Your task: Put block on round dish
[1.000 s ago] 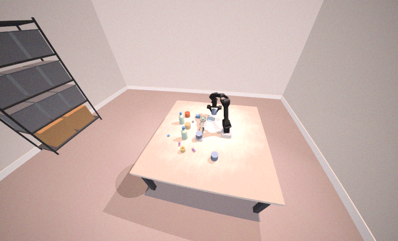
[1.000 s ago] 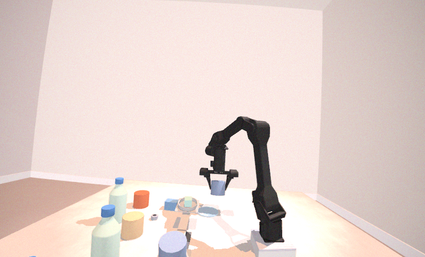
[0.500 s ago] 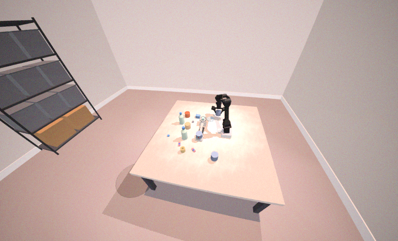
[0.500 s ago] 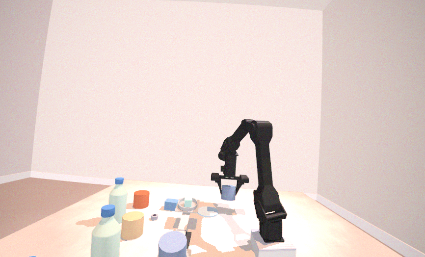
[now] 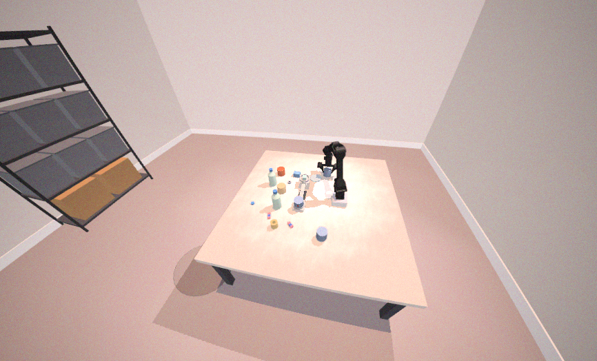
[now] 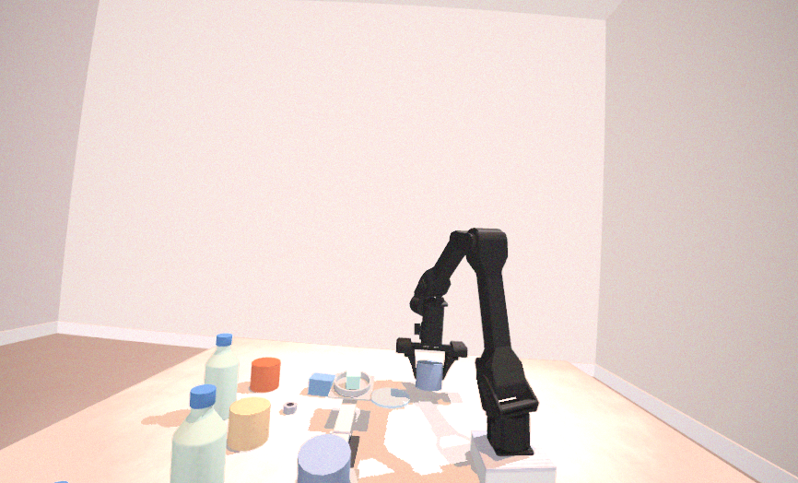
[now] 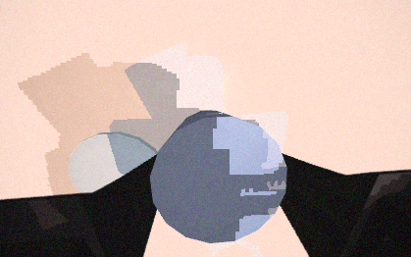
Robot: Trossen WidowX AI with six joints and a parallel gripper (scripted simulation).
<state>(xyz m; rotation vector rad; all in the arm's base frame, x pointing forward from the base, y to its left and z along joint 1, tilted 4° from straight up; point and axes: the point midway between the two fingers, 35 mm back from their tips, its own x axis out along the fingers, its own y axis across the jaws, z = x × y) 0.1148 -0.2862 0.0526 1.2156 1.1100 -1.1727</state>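
My gripper (image 5: pixel 327 171) (image 6: pixel 428 371) (image 7: pixel 211 153) is shut on a blue cup (image 5: pixel 327 173) (image 6: pixel 428 378) (image 7: pixel 188 196), upright and low over the table, to the right of the round dish (image 5: pixel 316 178) (image 6: pixel 390 397) (image 7: pixel 89 164) in the exterior view. I cannot tell if the cup touches the table. The dish is bare, and the cup is not above it. A mint-green block (image 5: pixel 304 177) (image 6: pixel 353 380) sits uncovered in the far pan of the balance (image 5: pixel 302 188) (image 6: pixel 343 419). The other blue cup (image 5: pixel 298 201) (image 6: pixel 323 458) stands on the near end.
A blue box (image 5: pixel 296 173) (image 6: pixel 320 384) stands left of the far pan. Further left are a red cylinder (image 5: pixel 280 171) (image 6: pixel 265 374), a yellow cylinder (image 5: pixel 281 189) (image 6: pixel 248 424), and two bottles (image 5: pixel 271 179) (image 6: pixel 198 450). A loose blue cylinder (image 5: pixel 321 234) stands nearer the table's front edge.
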